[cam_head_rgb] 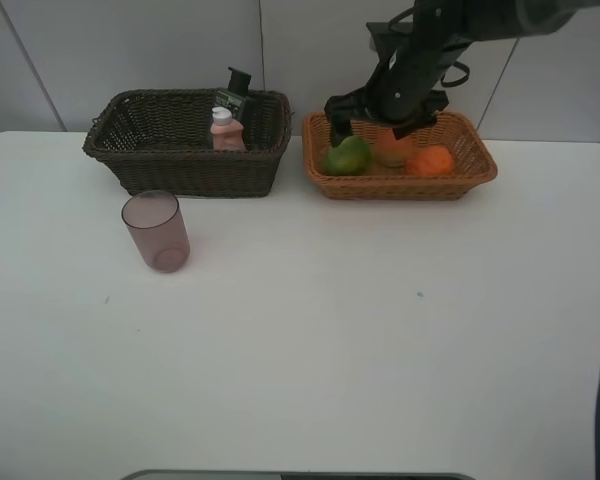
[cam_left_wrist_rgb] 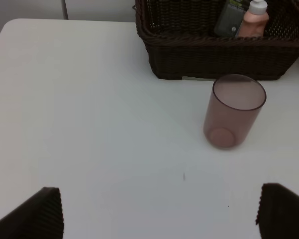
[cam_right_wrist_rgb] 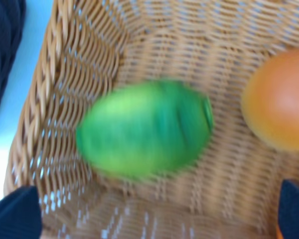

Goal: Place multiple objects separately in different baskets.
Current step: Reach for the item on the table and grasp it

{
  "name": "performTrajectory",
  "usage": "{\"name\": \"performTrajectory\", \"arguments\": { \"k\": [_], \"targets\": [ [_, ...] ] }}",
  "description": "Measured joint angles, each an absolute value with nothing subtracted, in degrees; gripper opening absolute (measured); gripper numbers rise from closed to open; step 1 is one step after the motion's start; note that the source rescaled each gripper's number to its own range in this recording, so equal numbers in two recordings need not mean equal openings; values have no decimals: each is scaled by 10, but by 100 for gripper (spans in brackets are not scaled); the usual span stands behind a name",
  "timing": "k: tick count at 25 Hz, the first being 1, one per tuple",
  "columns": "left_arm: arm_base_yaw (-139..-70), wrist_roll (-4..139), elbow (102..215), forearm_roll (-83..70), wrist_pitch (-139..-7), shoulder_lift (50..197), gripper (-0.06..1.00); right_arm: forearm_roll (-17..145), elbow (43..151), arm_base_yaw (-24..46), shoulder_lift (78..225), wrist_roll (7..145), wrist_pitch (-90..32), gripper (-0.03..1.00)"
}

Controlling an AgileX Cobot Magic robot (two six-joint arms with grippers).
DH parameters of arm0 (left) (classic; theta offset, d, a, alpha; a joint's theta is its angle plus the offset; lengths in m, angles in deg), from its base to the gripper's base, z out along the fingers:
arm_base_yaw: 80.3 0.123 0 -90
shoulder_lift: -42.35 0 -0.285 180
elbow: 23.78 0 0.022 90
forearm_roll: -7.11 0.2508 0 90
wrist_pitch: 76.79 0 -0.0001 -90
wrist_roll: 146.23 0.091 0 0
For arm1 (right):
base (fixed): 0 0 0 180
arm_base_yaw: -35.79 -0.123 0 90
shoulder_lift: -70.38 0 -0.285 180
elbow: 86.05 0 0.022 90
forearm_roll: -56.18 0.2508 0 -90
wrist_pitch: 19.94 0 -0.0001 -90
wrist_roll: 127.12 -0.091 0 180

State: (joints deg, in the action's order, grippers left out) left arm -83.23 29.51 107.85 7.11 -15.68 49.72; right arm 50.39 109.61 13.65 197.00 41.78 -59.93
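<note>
One translucent mauve cup (cam_head_rgb: 156, 231) is standing upright on the white worktop (cam_head_rgb: 310, 340), just in front of the dark brown basket (cam_head_rgb: 185, 172) holding a pink bottle (cam_head_rgb: 225, 131) and a grey bottle (cam_head_rgb: 236, 95). It is looking light, thin-walled and smooth (likely slippery, easily tipped), so a gentle pinch across one side of its rim seems safest. Neither arm is grasping anything: the left fingers (cam_left_wrist_rgb: 35, 214) are hanging spread over bare worktop near the cup, the right fingers (cam_right_wrist_rgb: 15, 214) spread over the green fruit (cam_right_wrist_rgb: 144, 129) lying in the orange-tan basket (cam_head_rgb: 400, 187).

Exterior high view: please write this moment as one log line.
green fruit: in tan basket; right tool: open above it; cup: on table; left tool: open
</note>
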Motion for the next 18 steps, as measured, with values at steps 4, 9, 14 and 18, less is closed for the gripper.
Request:
{"name": "performTrajectory", "arguments": {
  "k": [4,9,14,18],
  "targets": [
    [-832,295,1078,71,-157,497,100,507,1070,137,1913,418,-659,100],
    [-832,295,1078,71,-157,497,100,514,1012,142,1834,418,-712,100],
    [-832,295,1078,71,-157,497,100,521,944,169,1755,418,-743,100],
    [-832,295,1078,71,-157,497,100,521,889,204,1687,418,-756,100]
  ]
}}
